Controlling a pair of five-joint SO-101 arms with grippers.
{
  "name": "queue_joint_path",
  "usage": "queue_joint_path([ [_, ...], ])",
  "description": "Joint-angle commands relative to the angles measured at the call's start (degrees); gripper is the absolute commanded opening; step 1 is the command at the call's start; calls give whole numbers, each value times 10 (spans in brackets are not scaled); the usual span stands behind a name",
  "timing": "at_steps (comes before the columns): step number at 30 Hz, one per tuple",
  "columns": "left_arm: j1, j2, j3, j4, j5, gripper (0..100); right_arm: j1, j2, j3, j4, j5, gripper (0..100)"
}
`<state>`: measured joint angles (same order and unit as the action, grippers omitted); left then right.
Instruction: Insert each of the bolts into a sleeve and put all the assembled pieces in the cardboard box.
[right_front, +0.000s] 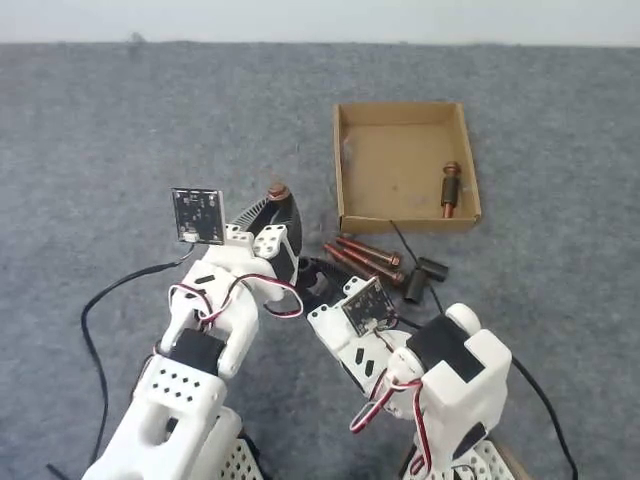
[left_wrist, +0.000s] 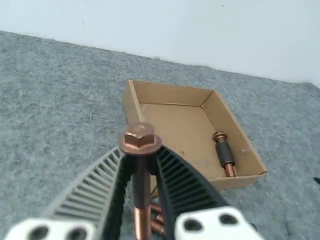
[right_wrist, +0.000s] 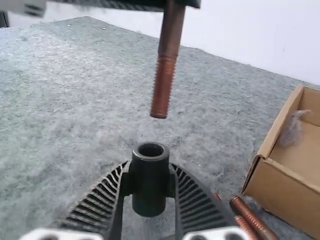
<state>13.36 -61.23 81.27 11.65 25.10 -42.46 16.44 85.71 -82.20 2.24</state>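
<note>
My left gripper (left_wrist: 141, 170) is shut on a copper bolt (left_wrist: 140, 185), held upright with its hex head (right_front: 277, 191) on top. Its threaded end (right_wrist: 162, 90) hangs just above a black sleeve (right_wrist: 149, 177), apart from it. My right gripper (right_wrist: 149, 187) is shut on that sleeve, bore facing up. In the high view the right gripper (right_front: 318, 279) sits just beside the left one. The cardboard box (right_front: 349, 215) lies beyond, with one assembled bolt-and-sleeve piece (right_front: 450, 189) inside. Loose bolts (right_front: 368, 257) and spare sleeves (right_front: 423, 277) lie in front of the box.
Grey carpet covers the table (right_front: 120, 130), with open room to the left and far side. Black cables (right_front: 95, 310) trail beside the arm bases. A pale wall (left_wrist: 200, 30) runs behind the box.
</note>
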Motion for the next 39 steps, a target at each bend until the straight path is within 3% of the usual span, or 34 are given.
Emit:
queue_joint_path([
  [1, 5, -28, -4, 0, -18, 12, 6, -8, -18, -2, 5, 6],
  [9, 31, -28, 32, -3, -48, 12, 7, -9, -18, -2, 6, 6],
  [32, 45, -29, 77, -2, -48, 12, 16, -10, -18, -3, 7, 6],
  [39, 65, -29, 119, -3, -49, 12, 51, -56, -12, 3, 4, 6],
])
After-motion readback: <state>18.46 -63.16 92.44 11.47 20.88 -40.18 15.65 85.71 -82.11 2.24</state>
